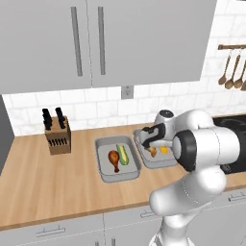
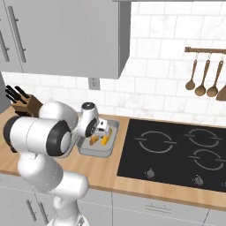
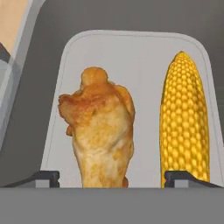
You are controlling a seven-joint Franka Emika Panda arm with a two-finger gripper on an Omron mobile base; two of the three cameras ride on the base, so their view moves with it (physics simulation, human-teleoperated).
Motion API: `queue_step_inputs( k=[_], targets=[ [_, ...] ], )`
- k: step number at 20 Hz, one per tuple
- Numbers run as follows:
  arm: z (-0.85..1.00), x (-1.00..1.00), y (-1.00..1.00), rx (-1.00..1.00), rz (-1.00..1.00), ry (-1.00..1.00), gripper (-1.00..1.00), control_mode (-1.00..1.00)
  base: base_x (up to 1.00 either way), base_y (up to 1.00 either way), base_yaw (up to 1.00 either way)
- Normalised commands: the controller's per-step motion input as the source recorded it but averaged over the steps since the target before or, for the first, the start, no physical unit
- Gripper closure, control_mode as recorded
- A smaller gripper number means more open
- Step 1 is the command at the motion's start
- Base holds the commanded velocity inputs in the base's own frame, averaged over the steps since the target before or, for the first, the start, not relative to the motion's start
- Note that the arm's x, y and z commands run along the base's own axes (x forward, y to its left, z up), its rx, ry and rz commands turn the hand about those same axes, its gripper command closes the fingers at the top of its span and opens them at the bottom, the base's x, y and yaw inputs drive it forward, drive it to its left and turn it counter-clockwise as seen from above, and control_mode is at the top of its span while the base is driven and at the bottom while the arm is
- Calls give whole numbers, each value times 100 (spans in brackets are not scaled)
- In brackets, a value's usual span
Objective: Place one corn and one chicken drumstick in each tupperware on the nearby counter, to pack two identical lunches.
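Gripper (image 3: 112,178) spread wide and clamped on nothing, poised low over the right tupperware (image 1: 169,162) near the counter (image 1: 48,182) back edge, drumstick (image 3: 101,131) between the tips and corn (image 3: 183,118) just beside it. Likely light, rigid and a little slick, best pinched across the narrow shank or mid-cob. Left tupperware (image 1: 104,174) already filled alongside; knife block (image 1: 57,134) and hob (image 2: 176,150) well apart

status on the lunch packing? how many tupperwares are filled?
Both look filled. The left tupperware holds a drumstick and a corn. The right tupperware also holds a drumstick and a corn, lying side by side, apart. In hand: nothing; the tool stands open over the right one, gripping neither. Left: probably just lifting the arm away.
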Motion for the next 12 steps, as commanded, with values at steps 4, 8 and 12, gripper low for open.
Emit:
queue_step_inputs(
  k=[4,8,12],
  targets=[
    [29,-25,0,0,0,0,-100,-100,0,0,0],
    [72,-57,26,0,0,-3,-100,-100,0,0,0],
    [84,-67,32,0,1,-3,-100,-100,0,0,0]
  ],
)
